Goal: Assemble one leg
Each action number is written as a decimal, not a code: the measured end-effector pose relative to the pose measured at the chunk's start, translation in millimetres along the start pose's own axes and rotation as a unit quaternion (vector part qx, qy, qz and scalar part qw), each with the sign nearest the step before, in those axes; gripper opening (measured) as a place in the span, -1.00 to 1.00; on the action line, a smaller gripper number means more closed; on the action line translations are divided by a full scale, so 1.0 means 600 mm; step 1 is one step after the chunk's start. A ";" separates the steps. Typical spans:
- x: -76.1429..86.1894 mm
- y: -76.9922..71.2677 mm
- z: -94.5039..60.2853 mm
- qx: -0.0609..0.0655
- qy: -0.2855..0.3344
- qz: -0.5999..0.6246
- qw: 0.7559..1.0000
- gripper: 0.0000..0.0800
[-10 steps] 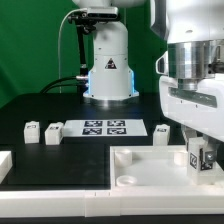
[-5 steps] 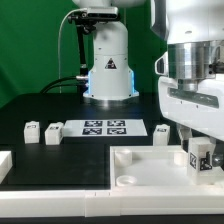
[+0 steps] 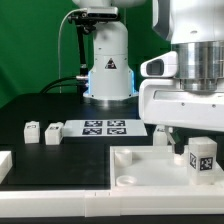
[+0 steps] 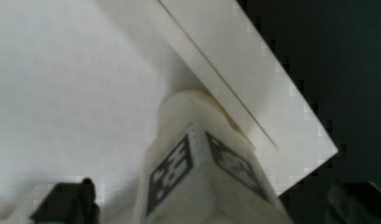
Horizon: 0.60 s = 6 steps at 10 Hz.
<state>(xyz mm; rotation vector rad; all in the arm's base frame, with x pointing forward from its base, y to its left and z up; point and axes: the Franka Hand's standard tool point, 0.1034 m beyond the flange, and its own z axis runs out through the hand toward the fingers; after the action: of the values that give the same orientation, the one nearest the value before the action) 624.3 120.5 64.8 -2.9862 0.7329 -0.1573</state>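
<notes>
The leg (image 3: 203, 160), a stubby white block with a black-and-white tag, stands upright on the white tabletop (image 3: 145, 165) near its corner at the exterior view's right. My gripper (image 3: 197, 141) hangs directly over it. In the wrist view the leg (image 4: 213, 165) sits between my two dark fingers (image 4: 66, 200), with a gap showing on each side, so the gripper is open around it. The tabletop's raised rim (image 4: 231, 70) runs past the leg.
Two more legs (image 3: 31, 131) (image 3: 53, 132) stand at the exterior view's left and a third (image 3: 162, 131) behind the tabletop. The marker board (image 3: 103, 127) lies between them. The robot base (image 3: 108, 70) stands behind. A white part (image 3: 4, 165) shows at the left edge.
The gripper has let go of the leg and the hand has turned; the leg's tag now shows in full below it.
</notes>
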 end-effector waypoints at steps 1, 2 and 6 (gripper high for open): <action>0.000 0.001 0.000 -0.001 0.000 -0.041 0.999 0.62; 0.002 0.003 0.000 -0.005 0.002 -0.110 0.994 0.62; 0.006 0.007 -0.001 -0.014 0.005 -0.267 0.964 0.62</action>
<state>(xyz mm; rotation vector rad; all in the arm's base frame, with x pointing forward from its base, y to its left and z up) 625.6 115.4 65.4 -3.1309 -0.0909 -0.1857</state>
